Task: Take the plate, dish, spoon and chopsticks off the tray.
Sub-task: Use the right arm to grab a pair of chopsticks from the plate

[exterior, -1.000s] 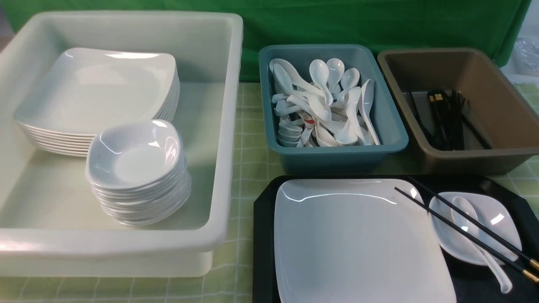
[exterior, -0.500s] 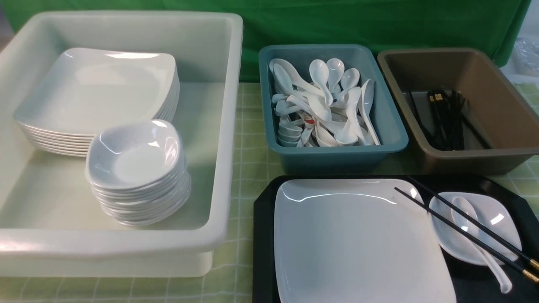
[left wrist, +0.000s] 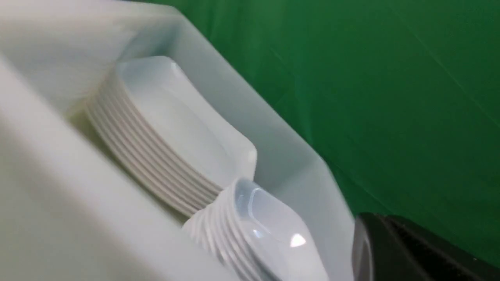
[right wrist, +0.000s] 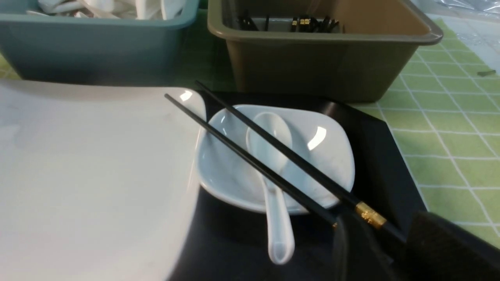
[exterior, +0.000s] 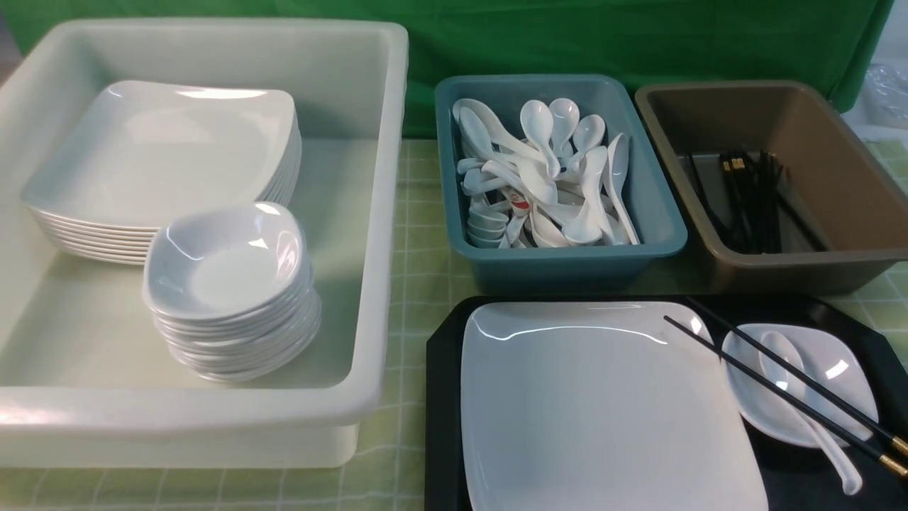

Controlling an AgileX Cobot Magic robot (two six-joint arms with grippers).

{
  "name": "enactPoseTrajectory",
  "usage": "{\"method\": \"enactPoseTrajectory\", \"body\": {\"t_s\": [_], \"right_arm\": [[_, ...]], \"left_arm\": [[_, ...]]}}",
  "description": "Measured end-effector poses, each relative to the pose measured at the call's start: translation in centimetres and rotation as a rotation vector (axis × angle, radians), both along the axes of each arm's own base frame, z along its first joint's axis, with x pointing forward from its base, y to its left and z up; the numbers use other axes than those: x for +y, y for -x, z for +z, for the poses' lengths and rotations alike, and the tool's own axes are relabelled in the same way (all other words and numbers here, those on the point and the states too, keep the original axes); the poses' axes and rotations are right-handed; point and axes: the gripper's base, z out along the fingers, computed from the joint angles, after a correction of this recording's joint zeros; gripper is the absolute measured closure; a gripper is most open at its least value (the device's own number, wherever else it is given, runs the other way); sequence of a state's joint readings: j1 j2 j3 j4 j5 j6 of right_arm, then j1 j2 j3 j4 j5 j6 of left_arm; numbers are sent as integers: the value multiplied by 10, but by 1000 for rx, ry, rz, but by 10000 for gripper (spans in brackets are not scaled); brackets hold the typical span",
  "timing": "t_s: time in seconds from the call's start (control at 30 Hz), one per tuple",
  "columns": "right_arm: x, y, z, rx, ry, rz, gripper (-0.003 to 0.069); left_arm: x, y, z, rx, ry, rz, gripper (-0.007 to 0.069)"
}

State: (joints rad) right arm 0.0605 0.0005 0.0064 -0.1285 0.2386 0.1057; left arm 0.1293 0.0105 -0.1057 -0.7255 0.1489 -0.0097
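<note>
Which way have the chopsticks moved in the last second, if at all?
No. The chopsticks still lie across the dish and spoon, tips over the plate's corner, unchanged against the tray.

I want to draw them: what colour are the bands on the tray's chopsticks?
Gold, on black chopsticks; clearest in the right wrist view.

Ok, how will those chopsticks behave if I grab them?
The chopsticks look thin and straight, so probably stiff and light. They merely rest across the dish and spoon, so a nudge could roll or scatter them. Their smooth finish may slip when gripped.
</note>
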Motion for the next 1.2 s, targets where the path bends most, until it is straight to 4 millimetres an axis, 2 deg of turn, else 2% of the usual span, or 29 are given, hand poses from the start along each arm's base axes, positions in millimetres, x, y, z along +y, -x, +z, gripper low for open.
{"method": "enactPoseTrajectory", "body": {"t_s": [0.03, 0.1, 0.17, 0.3, 0.37, 0.53, 0.6, 0.7, 0.8, 0.87, 0.93, 1.0, 1.1, 1.2], "right_arm": [[0, 0, 0, 0, 0, 0, 421], [0, 0, 0, 0, 0, 0, 421], [0, 0, 0, 0, 0, 0, 421], [0, 0, 0, 0, 0, 0, 421], [0, 0, 0, 0, 0, 0, 421], [1, -1, 6, -62, -45, 1, 421], [2, -2, 10, -112, -144, -6, 421], [4, -4, 22, -228, -437, -29, 421], [4, -4, 30, -309, -581, -23, 427], [5, -4, 31, -252, -623, -31, 450], [7, -6, 42, -146, -582, -21, 476], [12, -15, 62, -16, -458, 25, 487], [22, -34, 94, 159, -244, 125, 488], [36, -62, 107, 389, -22, 229, 487]], "left_arm": [[0, 0, -1, 8, -7, -4, 610], [-7, -2, 33, 39, -203, -68, 608], [-9, -7, 43, 77, -265, -103, 608], [-24, -35, 81, 218, -489, -361, 608], [-31, -47, 88, 284, -571, -466, 608], [-57, -78, 96, 390, -703, -706, 607], [-65, -85, 95, 404, -717, -752, 607], [-78, -93, 90, 409, -737, -816, 605], [-81, -97, 87, 416, -738, -829, 606], [-81, -97, 88, 401, -745, -821, 606], [-82, -99, 90, 375, -760, -818, 606], [-83, -100, 90, 352, -783, -823, 606], [-84, -100, 91, 333, -791, -838, 606], [-85, -98, 92, 324, -784, -851, 606]]}}
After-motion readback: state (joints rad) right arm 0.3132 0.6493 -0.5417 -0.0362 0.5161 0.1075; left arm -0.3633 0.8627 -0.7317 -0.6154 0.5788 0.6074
